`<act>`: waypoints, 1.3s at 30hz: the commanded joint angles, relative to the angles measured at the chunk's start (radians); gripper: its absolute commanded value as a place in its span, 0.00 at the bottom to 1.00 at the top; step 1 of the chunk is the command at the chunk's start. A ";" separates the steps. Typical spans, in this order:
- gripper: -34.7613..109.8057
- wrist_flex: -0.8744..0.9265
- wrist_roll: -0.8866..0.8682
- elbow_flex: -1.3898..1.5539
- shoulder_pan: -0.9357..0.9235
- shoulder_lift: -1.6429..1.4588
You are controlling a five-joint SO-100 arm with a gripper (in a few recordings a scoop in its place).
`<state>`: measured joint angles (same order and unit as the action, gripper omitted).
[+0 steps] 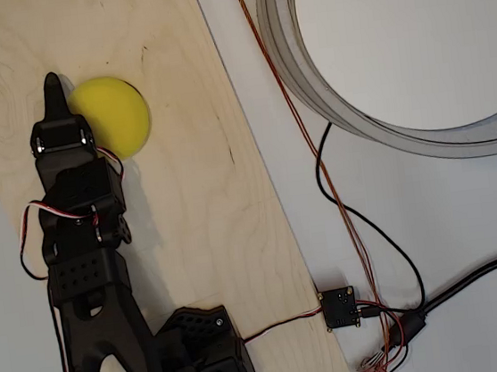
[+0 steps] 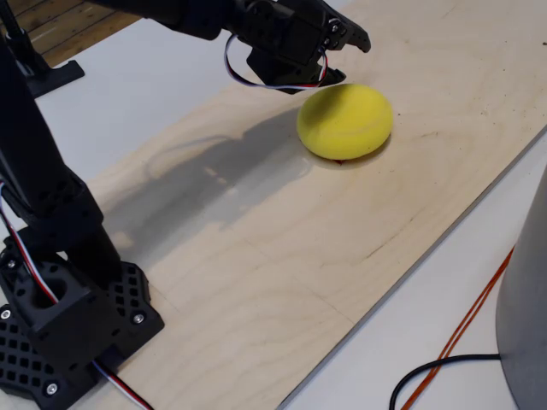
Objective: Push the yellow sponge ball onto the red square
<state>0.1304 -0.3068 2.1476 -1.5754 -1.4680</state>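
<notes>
We see the bright yellow round foam sponge ball [image 2: 345,120] resting on the pale plywood counter [image 2: 282,248], our black two-finger tool [image 1: 54,87] just beside it (its jaws are partly open), gripping nothing.

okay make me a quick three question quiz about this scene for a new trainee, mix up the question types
1. True or false: the yellow sponge ball rests on the wooden board.
2. In the overhead view, the claw is on which side of the ball? A) left B) right C) directly below
3. Fill in: in the fixed view, a thin sliver of ____ colour peeks out under the ball's lower edge.

Key: 1 true. 2 A. 3 red, likely the red square, almost wholly covered.
</notes>
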 commanded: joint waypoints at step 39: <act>0.34 -0.011 -0.021 -0.152 -0.097 0.160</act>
<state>0.1289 -0.3022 1.9773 -1.6613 -1.3023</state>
